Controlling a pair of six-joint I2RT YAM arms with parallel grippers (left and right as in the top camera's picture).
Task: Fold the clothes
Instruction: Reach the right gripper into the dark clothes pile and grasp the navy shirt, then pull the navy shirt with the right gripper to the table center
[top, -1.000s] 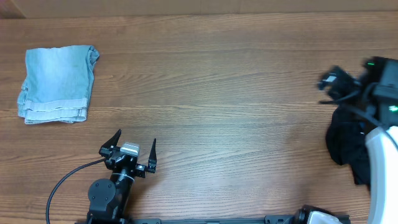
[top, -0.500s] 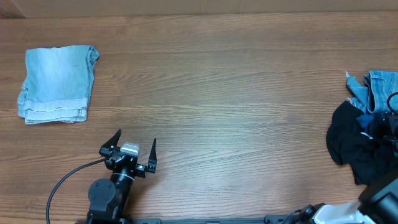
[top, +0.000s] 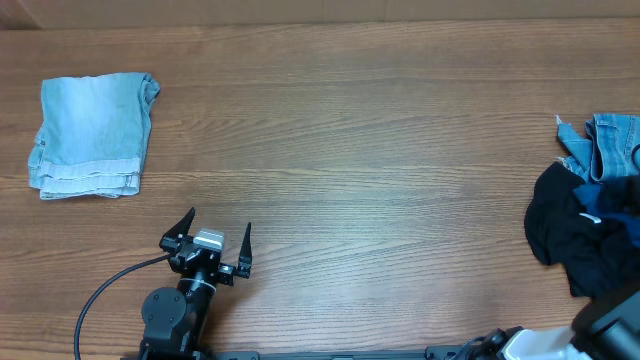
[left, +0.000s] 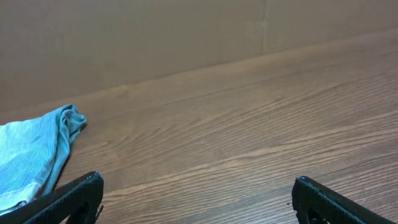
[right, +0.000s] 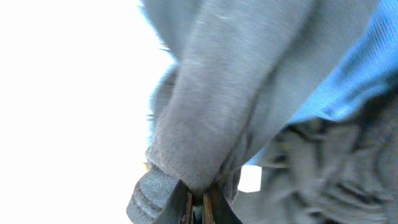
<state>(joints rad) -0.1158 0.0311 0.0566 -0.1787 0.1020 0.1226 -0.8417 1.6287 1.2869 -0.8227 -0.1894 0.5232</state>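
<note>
Of the clothes, a folded light-blue denim piece (top: 92, 135) lies at the far left and shows again at the left edge of the left wrist view (left: 31, 155). A dark crumpled garment (top: 575, 235) is heaped at the right edge, with more light-blue denim (top: 605, 140) behind it. My left gripper (top: 218, 220) hovers open over bare wood near the front, its fingers wide apart (left: 198, 180). In the right wrist view my right gripper (right: 199, 198) is shut on a fold of the dark garment (right: 249, 81), which fills part of the frame. The right gripper itself does not show in the overhead view.
The wooden table (top: 380, 150) stretches between the two clothing spots. A brown wall (left: 155, 37) runs behind the table's far edge. A black cable (top: 100, 295) trails from the left gripper's wrist. Part of the right arm's white shell (top: 612, 318) sits at the front right corner.
The right arm dropped from above the pile toward the front right edge, uncovering the denim there. Its jaws went from open to shut on the dark garment. The left arm stayed still.
</note>
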